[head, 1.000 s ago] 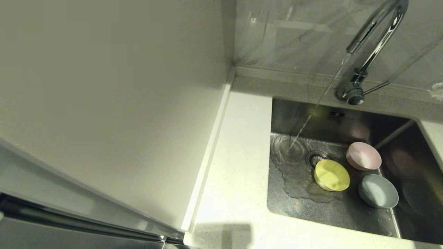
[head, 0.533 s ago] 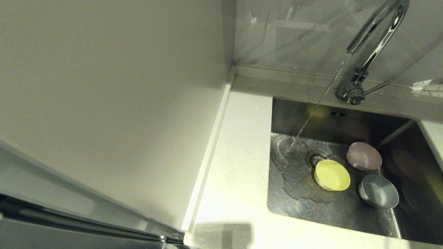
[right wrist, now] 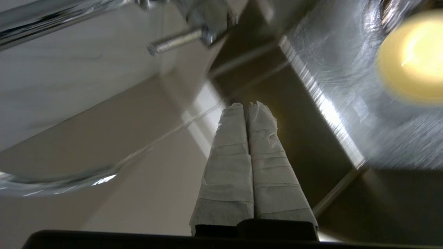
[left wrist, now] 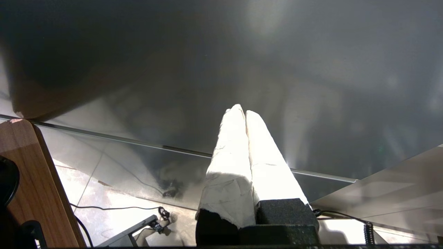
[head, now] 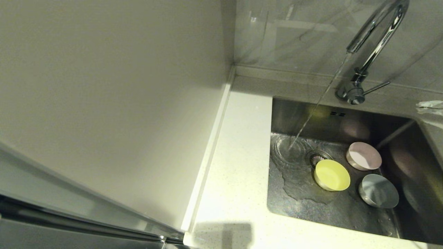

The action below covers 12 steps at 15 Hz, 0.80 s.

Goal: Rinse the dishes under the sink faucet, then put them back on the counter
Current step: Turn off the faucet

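Right end effector (right wrist: pixel 246 105) clenched (empty) above sink (head: pixel 346 211), left end effector (left wrist: pixel 242 110) clenched, parked

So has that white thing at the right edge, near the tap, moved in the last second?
Yes. The right gripper has slid down the head view's right edge, from level with the faucet base to the sink rim's corner.

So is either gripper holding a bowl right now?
No. The right gripper is shut on nothing above the sink; the left gripper is shut and empty, away from it. All three bowls sit in the basin.
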Available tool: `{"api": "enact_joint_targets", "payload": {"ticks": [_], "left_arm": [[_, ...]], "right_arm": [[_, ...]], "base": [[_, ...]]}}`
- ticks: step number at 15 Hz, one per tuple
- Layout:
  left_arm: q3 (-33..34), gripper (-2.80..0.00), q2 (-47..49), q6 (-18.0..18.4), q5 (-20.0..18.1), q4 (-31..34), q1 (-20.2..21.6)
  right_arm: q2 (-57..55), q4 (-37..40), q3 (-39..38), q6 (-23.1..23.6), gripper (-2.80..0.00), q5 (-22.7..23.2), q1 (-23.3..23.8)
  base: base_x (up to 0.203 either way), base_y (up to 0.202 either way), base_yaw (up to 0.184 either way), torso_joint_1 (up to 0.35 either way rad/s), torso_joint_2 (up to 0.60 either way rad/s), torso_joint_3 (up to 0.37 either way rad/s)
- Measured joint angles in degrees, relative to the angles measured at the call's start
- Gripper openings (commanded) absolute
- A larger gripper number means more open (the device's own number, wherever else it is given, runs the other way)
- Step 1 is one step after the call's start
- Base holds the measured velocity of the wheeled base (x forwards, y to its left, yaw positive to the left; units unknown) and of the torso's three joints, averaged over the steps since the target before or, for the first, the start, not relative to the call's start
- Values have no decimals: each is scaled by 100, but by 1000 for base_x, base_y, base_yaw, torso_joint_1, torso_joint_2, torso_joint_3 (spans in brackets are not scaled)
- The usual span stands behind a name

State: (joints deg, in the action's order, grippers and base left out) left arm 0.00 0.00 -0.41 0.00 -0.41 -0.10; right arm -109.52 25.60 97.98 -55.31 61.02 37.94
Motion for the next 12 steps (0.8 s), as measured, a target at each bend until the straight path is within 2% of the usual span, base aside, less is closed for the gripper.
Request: {"api": "enact_joint_targets", "payload": {"ticks": [5,9,12], "left_arm": [[0,-280,0,-2,0,0,0],[0,-280,0,0,0,0,0],[0,-280,0,1,-2,0,0]], "right_arm": [[-603,1104,612,-1,-280,1431,136],[-818,1128,657,-1,-280,1690,-79],[-888,1152,627,-31,-280,2184,-280]], "base": [[0,0,0,0,0,0],[0,0,0,0,0,0],[0,0,0,0,0,0]]}}
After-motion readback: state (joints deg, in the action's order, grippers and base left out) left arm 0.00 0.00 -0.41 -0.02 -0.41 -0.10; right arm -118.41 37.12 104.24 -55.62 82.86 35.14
